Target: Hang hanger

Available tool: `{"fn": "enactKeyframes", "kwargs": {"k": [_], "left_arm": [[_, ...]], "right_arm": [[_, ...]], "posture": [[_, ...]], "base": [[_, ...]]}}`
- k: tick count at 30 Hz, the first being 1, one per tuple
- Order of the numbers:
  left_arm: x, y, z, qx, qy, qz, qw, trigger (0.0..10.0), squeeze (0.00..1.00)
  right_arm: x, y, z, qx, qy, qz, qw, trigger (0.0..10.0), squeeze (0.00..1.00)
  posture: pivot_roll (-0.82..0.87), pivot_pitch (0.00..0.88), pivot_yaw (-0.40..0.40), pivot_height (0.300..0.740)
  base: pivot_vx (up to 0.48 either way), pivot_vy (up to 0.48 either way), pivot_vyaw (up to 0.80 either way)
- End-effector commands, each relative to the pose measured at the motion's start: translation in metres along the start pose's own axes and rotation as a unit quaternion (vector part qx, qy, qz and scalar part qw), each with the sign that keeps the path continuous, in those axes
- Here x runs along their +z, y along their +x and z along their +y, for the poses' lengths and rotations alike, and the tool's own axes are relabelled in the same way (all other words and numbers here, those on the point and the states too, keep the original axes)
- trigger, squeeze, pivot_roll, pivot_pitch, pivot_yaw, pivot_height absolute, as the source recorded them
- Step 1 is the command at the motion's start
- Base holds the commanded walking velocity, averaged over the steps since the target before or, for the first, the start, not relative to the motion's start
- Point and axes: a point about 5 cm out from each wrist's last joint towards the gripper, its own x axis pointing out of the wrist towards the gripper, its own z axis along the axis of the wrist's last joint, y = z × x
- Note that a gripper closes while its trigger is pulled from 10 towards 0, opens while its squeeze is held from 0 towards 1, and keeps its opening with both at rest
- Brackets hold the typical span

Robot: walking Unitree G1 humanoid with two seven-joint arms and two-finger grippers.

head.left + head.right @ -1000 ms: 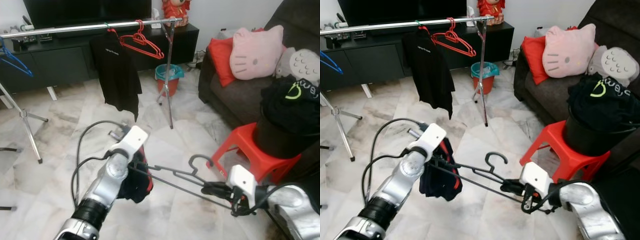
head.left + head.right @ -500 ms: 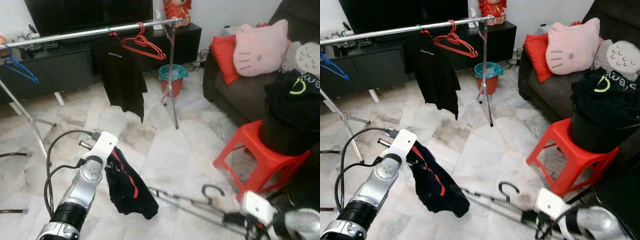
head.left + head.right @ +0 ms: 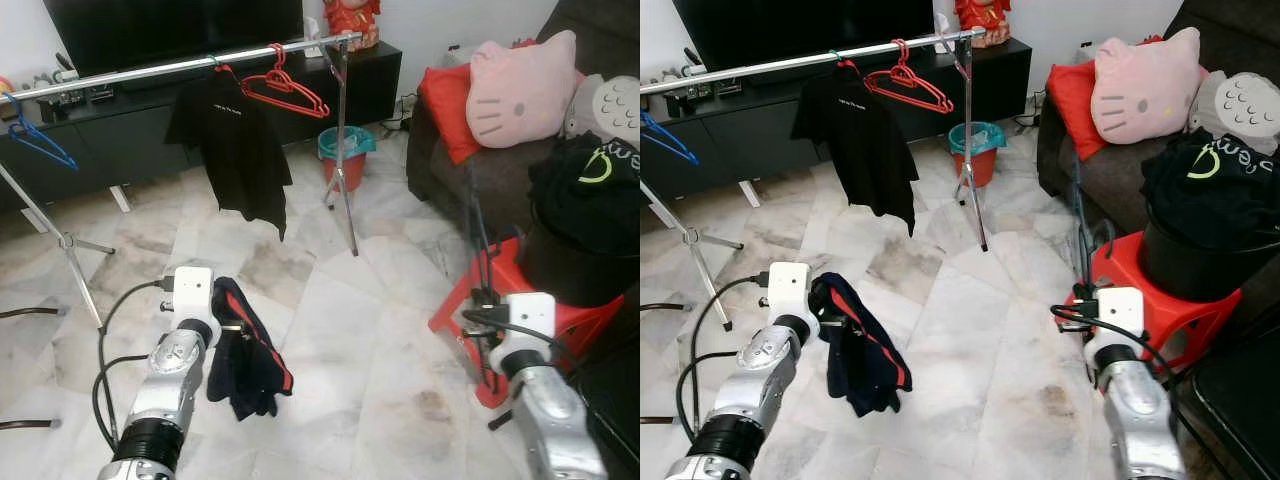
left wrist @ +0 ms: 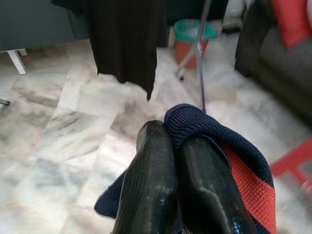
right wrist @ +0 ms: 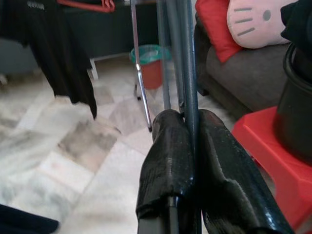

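The right gripper (image 5: 187,127) is closed on a thin dark grey metal hanger (image 3: 474,235); in the right wrist view its two black fingers (image 5: 165,156) press against the hanger's wire from both sides, with no gap visible. From the grip the hanger rises nearly upright, standing in front of the dark brown sofa (image 3: 470,170). Just beyond and beside this gripper stands a red plastic stool (image 3: 520,290) carrying a black bucket (image 3: 570,270) draped with a black garment bearing a green mark (image 3: 590,185).

The left gripper (image 4: 178,146) is closed on a navy knitted garment with a red stripe (image 3: 245,355). In the left wrist view the fingers (image 4: 153,170) lie together with a fold of the knit wrapped over the tip of one of them; whether fabric also sits between them cannot be told. In the eye views the garment hangs down from this gripper above the pale marble floor (image 3: 350,330).

Well ahead of both grippers stands a silver metal clothes rail on tripod legs (image 3: 180,65). On it hang a black T-shirt (image 3: 235,145), empty red plastic hangers (image 3: 285,90) beside the shirt toward the rail's right end, and a blue hanger (image 3: 35,140) near the left end. Behind the rail's right leg sits a teal and orange bucket (image 3: 345,155). On the sofa rest a red cushion (image 3: 450,110) and a pink cat-face pillow (image 3: 520,85).
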Motion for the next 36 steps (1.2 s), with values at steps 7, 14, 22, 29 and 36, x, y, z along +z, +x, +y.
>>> {"fn": "enactKeyframes", "kwargs": {"k": [7,14,22,29,36], "left_arm": [[0.015,-0.007,0.011,0.013,-0.06,-0.077,0.995,10.0,0.0],[0.023,-0.002,0.002,-0.014,-0.071,-0.081,0.994,10.0,0.0],[0.023,-0.002,-0.017,-0.065,-0.047,-0.074,0.994,10.0,0.0],[0.023,-0.004,-0.015,-0.077,-0.034,-0.067,0.994,10.0,0.0],[0.021,-0.003,-0.019,-0.081,-0.039,-0.063,0.994,10.0,0.0]], "right_arm": [[0.001,-0.002,0.014,-0.03,0.017,-0.02,0.999,10.0,0.0],[0.002,-0.003,0.028,-0.035,0.027,-0.028,0.999,10.0,0.0],[0.003,-0.009,0.026,-0.056,0.039,-0.039,0.997,10.0,0.0],[0.006,-0.004,0.037,-0.043,0.031,-0.042,0.998,10.0,0.0],[0.004,-0.006,0.039,-0.035,0.007,-0.036,0.999,10.0,0.0]], "posture": [[-0.05,0.0,0.043,0.74],[-0.09,0.0,0.066,0.74],[-0.08,0.0,0.09,0.74],[-0.09,0.0,0.122,0.74],[-0.1,0.0,0.132,0.74]], "base": [[0.0,0.0,0.0],[0.0,0.0,0.0],[0.0,0.0,0.0],[0.0,0.124,0.0],[0.0,0.3,0.2]]}}
